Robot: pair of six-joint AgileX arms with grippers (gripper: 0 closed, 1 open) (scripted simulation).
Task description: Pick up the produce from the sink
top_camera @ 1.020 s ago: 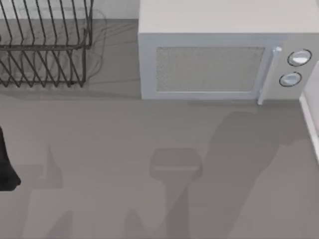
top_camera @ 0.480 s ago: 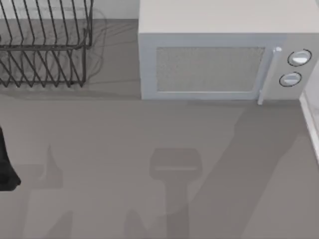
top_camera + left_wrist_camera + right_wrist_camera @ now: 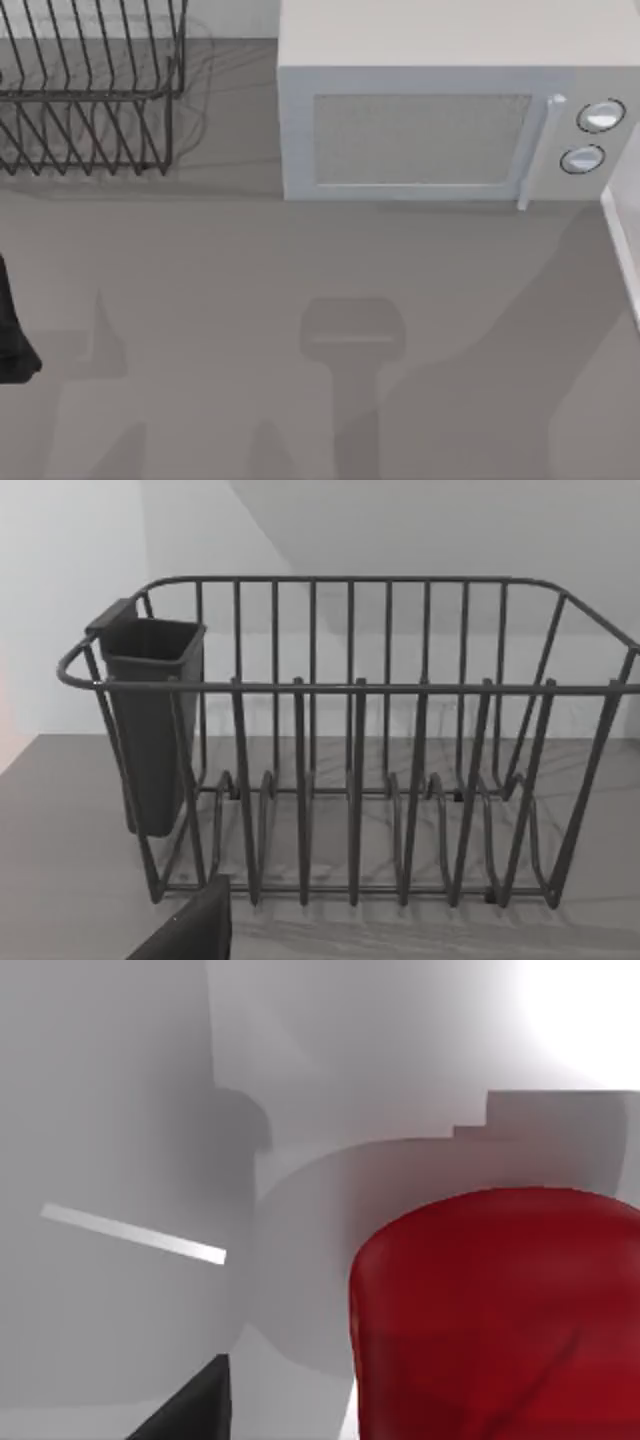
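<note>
My right gripper's jaw state I couldn't tell; the red produce [image 3: 500, 1310] sat close under it, against pale sink walls [image 3: 150, 1160]. Looked glossy, round, likely slippery and firm, so grip across its widest middle. Farther off, left arm idle facing the dish rack [image 3: 350, 780], whose dark cutlery cup [image 3: 150, 720] looked empty.

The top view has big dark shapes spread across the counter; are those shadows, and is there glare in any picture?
Top view: soft grey shadows lie on the counter, with no arm over them. Right wrist view: a bright washed-out glare in one corner, and the red produce looms very close. Left wrist view: evenly lit, the wire dish rack throws thin shadows.
</note>
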